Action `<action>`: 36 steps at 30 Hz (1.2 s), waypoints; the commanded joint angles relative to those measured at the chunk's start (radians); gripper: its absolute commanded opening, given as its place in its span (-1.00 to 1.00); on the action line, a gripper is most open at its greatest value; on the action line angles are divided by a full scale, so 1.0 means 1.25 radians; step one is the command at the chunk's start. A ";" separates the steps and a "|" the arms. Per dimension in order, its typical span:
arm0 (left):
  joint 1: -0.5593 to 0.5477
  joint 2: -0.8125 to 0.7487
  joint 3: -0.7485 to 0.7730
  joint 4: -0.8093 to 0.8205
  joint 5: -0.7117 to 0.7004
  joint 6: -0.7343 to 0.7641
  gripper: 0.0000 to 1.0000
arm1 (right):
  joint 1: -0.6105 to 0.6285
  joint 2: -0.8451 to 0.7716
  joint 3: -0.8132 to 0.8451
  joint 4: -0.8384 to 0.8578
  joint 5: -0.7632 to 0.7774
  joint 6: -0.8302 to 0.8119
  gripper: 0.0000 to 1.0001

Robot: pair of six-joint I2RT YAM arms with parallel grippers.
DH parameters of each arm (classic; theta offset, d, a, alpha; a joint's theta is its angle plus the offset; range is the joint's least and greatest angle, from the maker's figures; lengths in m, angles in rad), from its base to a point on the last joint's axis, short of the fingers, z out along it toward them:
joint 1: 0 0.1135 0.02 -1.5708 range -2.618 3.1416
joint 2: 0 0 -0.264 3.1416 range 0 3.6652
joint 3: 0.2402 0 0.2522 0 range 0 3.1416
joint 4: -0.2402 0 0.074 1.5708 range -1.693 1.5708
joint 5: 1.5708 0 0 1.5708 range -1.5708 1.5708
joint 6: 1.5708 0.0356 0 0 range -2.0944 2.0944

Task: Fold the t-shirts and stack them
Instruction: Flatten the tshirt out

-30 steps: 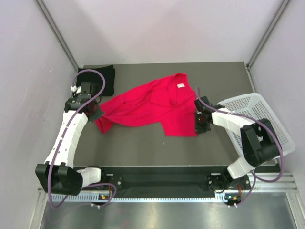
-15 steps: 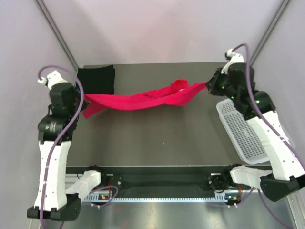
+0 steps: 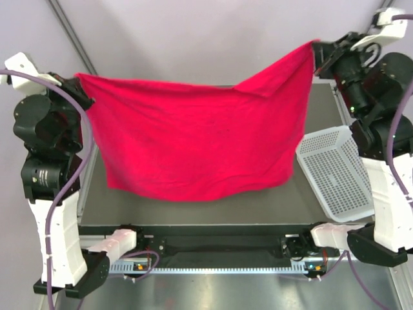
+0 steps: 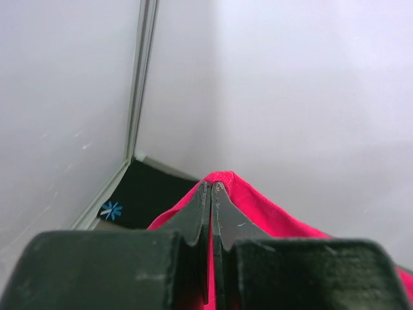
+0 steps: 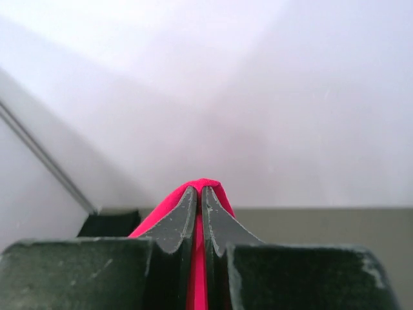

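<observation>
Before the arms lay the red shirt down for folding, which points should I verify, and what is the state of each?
1. Left gripper shut on a top corner of the red t-shirt: ok.
2. Right gripper shut on the other top corner: ok.
3. Shirt hangs spread between the arms: ok.
4. Lower hem clear of the table: cannot tell.
5. Black t-shirt lies apart, at the far left corner: ok.

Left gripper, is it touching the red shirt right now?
Touching. The left wrist view shows the left gripper shut on the red shirt, with the cloth pinched inside and poking out past its tips.
</observation>
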 commanded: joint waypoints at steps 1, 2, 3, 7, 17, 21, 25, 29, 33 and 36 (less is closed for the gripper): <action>-0.001 0.023 0.073 0.104 -0.013 0.002 -1.00 | -0.010 0.003 0.089 0.134 0.049 -0.061 -1.00; -0.001 0.023 0.099 0.098 0.013 -0.003 -1.00 | -0.009 -0.002 0.098 0.141 0.052 -0.076 -1.00; -0.001 0.022 0.110 0.093 0.022 -0.012 -1.00 | -0.010 -0.014 0.113 0.148 0.050 -0.086 -1.00; -0.001 -0.019 0.121 0.074 0.032 -0.033 -1.00 | -0.010 -0.073 0.107 0.151 0.048 -0.123 -1.00; -0.001 -0.110 0.111 0.071 0.010 -0.049 -1.00 | -0.010 -0.213 0.075 0.138 0.005 -0.085 -1.00; -0.001 -0.120 0.122 0.051 0.005 -0.059 -1.00 | -0.010 -0.219 0.089 0.140 -0.032 -0.052 -1.00; -0.001 -0.129 0.101 0.067 0.017 -0.080 -1.00 | -0.010 -0.227 0.070 0.171 -0.057 -0.015 -1.00; -0.001 -0.113 0.093 0.084 0.017 -0.075 -1.00 | -0.010 -0.201 0.076 0.189 -0.064 -0.012 -1.00; -0.001 -0.099 0.012 0.138 -0.003 -0.066 -1.00 | -0.010 -0.166 0.020 0.210 -0.060 -0.014 -1.00; -0.001 -0.096 -0.139 0.184 -0.026 -0.068 -1.00 | -0.010 -0.145 -0.076 0.277 -0.059 -0.001 -1.00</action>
